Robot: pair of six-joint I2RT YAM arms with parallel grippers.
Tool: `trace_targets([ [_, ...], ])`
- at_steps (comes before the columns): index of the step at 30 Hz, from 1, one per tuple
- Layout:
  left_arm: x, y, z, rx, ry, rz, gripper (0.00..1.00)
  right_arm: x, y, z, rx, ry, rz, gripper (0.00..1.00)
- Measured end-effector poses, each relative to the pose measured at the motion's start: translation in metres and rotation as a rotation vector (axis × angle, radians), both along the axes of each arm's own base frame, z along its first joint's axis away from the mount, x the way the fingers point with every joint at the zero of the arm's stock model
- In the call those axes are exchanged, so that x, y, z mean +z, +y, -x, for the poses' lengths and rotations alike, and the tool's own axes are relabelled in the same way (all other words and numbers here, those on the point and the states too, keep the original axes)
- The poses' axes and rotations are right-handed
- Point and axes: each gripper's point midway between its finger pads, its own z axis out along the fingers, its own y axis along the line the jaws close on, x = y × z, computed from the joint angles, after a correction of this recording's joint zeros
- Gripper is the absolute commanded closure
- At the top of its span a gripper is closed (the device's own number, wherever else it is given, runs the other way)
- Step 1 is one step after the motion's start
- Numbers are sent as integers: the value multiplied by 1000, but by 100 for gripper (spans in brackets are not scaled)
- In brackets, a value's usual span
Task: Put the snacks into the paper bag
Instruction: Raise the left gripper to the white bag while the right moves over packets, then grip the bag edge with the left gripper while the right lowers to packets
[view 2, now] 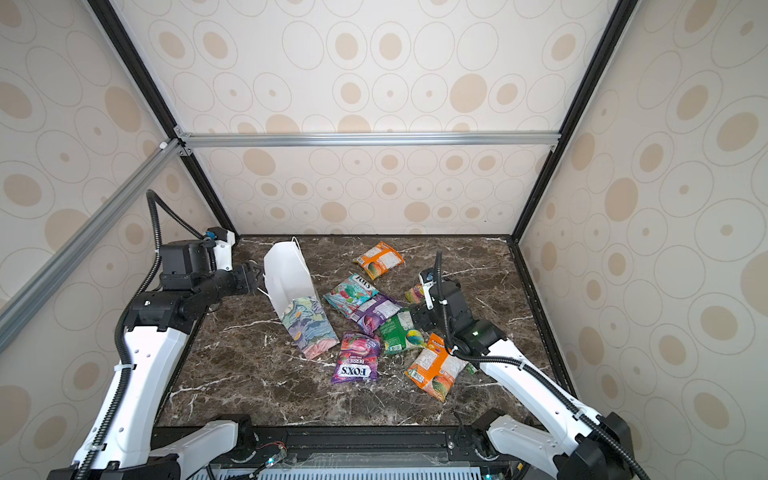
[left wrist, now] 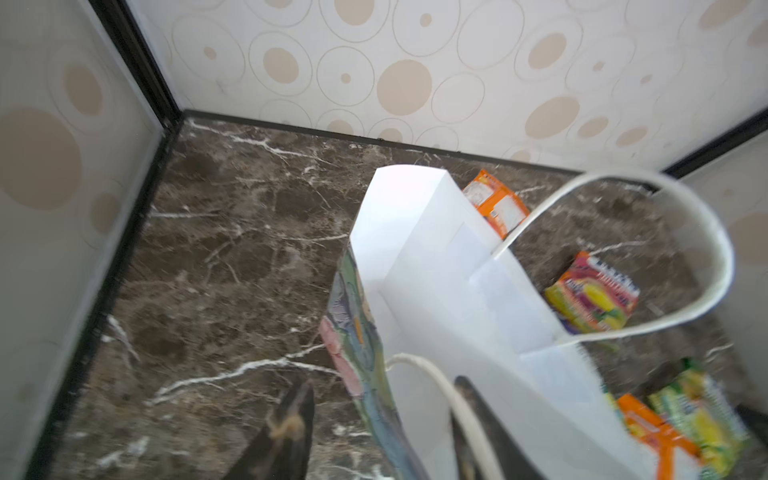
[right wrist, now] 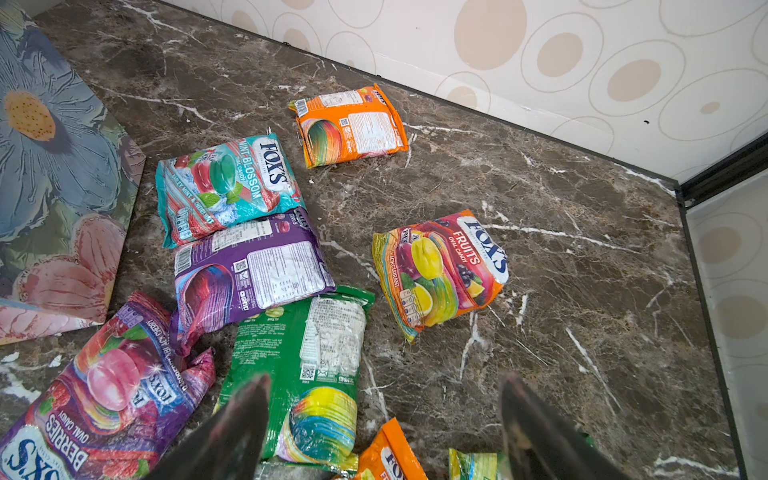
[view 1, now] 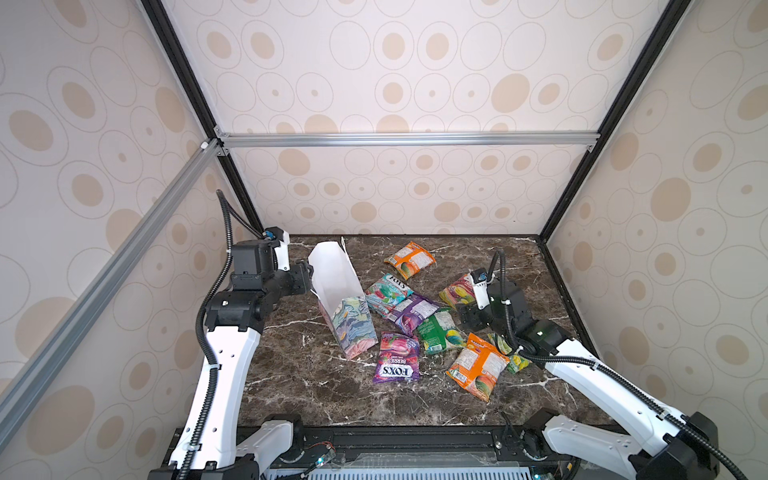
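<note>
The paper bag stands tilted at the table's left, its white inside showing. My left gripper is open and straddles the bag's rim wall, one finger inside and one outside, with a cord handle between them. Several snacks lie right of the bag: orange, teal, purple, green, a berries packet and a fruits packet. My right gripper hovers open and empty beside the green packet.
A second orange packet and a yellow-green one lie under my right arm. Patterned walls with black frame posts close the marble table at the back and both sides.
</note>
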Motion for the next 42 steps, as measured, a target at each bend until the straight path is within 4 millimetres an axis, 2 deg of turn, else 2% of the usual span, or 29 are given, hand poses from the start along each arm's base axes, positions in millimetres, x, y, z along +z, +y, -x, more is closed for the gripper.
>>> trace_targets([
  [2, 1, -1, -2, -14, -7, -6, 81, 2, 0, 0, -1, -11, -5, 12],
  [9, 8, -10, -8, -85, -48, -22, 100, 1, -4, 2, -8, -22, -5, 12],
  [18, 26, -30, -13, -221, -135, -10, 100, -3, -4, 3, -10, -16, 0, 12],
  [25, 39, -54, -8, -345, -178, 76, 100, -4, -3, 4, -3, -12, -3, 12],
  [30, 40, -70, -9, -416, -137, 166, 100, -3, -2, 6, 6, -2, -4, 12],
  [35, 25, -81, -11, -461, -42, 255, 100, 0, 0, 4, 10, -1, -12, 12],
  [38, 18, -85, -10, -464, 14, 293, 100, 0, 3, 3, 15, 5, -16, 12],
  [42, 20, -84, -11, -455, 40, 298, 100, -2, 7, 1, 26, 17, -18, 12],
])
